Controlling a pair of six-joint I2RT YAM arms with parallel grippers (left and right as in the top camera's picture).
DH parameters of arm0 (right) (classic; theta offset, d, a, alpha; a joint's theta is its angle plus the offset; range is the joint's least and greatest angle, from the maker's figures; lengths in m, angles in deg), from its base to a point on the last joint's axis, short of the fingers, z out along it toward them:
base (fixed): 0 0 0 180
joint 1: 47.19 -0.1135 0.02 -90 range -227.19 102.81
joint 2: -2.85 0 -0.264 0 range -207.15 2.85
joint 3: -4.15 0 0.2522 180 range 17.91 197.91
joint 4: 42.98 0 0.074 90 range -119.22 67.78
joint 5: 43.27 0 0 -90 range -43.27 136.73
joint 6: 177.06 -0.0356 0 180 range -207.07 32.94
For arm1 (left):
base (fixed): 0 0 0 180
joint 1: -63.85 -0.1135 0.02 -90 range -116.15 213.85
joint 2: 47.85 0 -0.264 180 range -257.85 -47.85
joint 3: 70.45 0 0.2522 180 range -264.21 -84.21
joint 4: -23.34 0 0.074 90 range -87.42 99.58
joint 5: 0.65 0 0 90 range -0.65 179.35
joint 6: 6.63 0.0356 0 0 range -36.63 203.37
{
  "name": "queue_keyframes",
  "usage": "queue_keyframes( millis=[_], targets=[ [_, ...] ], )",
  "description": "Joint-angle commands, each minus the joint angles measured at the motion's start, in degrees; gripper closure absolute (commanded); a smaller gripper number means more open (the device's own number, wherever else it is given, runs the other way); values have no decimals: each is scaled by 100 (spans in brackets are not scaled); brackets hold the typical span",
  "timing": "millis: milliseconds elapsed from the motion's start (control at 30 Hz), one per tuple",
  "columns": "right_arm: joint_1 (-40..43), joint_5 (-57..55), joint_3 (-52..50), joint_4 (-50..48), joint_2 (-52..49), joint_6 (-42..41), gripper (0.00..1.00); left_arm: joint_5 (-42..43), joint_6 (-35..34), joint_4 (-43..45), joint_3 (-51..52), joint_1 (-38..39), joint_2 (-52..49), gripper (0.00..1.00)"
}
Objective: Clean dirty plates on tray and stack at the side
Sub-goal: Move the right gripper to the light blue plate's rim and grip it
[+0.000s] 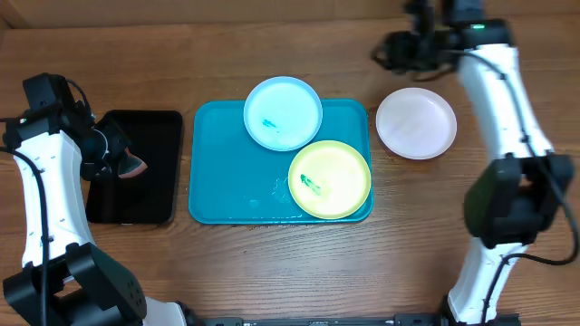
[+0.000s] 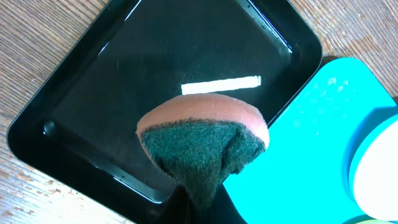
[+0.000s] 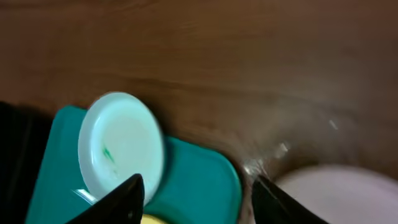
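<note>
Two plates lie on the turquoise tray (image 1: 217,186). The light blue plate (image 1: 283,112) overlaps the tray's far rim, and the yellow, green-rimmed plate (image 1: 330,179) is at its near right. Each carries a small teal smear. A white plate (image 1: 416,122) rests on the table right of the tray. My left gripper (image 1: 116,156) is shut on an orange-and-green sponge (image 2: 205,143) over the black tray. My right gripper (image 3: 196,199) is open and holds nothing. It hovers beyond the white plate (image 3: 336,193), with the light blue plate (image 3: 121,146) to its left.
A black rectangular tray (image 1: 136,195) lies left of the turquoise tray (image 2: 311,137), their edges close together. Bare wooden table (image 1: 272,272) surrounds both trays. The right arm's white links (image 1: 507,100) run along the right side.
</note>
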Motion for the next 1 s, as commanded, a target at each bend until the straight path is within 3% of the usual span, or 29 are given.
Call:
queue_keyframes(
  millis=[0,133,333,667,767,967],
  targets=[
    [-647,-894,-9,-448,-328,319,42,72,129,15,26,2,-20,96],
    [-1248,-1128,-9,-1045,-756,1047,36,105,129,-2,26,2,-20,96],
    [-1672,-1836,-9,-1633,-1390,1128,36,269,136,35,26,2,-20,96],
    [-1764,-1823,-9,-1818,-1812,1486,42,267,151,85,26,2,-20,96],
    [-1766,-1799,-9,-1790,-1899,1480,51,269,151,87,26,2,-20,96],
    [-1781,-1755,-2,-1635,-1906,1307,84,267,151,94,26,2,-20,96]
  ],
)
